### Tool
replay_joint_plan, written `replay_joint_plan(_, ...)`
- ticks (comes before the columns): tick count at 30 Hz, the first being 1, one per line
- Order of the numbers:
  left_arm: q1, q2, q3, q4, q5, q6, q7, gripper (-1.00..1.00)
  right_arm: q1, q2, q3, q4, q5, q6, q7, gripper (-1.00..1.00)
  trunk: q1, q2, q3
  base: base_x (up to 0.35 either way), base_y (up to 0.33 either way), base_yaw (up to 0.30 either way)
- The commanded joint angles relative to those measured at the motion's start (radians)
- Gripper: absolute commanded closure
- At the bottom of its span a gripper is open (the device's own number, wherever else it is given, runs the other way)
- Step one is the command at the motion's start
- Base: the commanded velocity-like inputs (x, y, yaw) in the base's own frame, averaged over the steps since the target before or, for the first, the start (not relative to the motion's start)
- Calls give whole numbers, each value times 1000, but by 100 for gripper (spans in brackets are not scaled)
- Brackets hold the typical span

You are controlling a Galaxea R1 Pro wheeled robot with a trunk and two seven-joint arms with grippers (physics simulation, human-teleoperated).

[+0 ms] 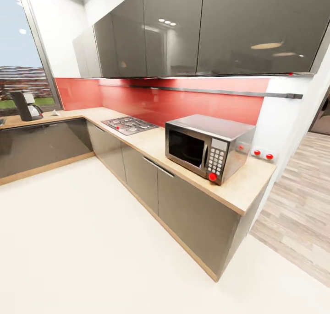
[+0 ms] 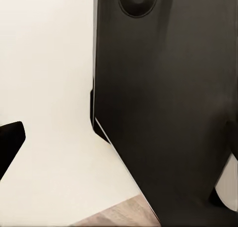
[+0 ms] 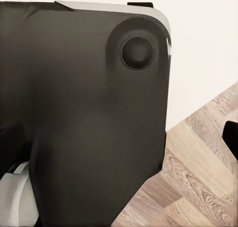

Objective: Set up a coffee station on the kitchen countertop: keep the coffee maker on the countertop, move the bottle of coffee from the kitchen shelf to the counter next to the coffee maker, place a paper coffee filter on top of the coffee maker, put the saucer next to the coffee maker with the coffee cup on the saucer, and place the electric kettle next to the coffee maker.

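The coffee maker (image 1: 26, 105), dark with a white filter housing and a clear carafe, stands on the kitchen countertop (image 1: 151, 144) at its far left end, under the window. A tiny whitish cone-like thing (image 1: 55, 113) lies just right of it, too small to identify. One black fingertip (image 2: 10, 145) of my left gripper shows at the edge of the left wrist view, with nothing held. Likewise one black fingertip (image 3: 232, 138) of my right gripper sits at the edge of the right wrist view. Both wrist views look down along my dark base panel (image 2: 163, 113) at the floor.
A silver microwave (image 1: 206, 147) sits on the near end of the L-shaped counter, and a gas hob (image 1: 129, 125) is set in further along. Glossy dark wall cabinets (image 1: 183, 30) hang above a red backsplash. White floor (image 1: 82, 240) spreads in front, and wood flooring (image 1: 298, 213) starts at the right.
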Motion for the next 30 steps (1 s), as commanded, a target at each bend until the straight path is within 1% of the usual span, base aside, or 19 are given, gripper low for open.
replay_joint_plan(1,0,0,1,0,6,0,0,-100,1,0,0,-1,0,0,0,-100,-4,7,1,0,0,208)
replay_joint_plan(30,0,0,3,0,6,0,0,-100,1,0,0,-1,0,0,0,-100,-115,210,63,0,0,208)
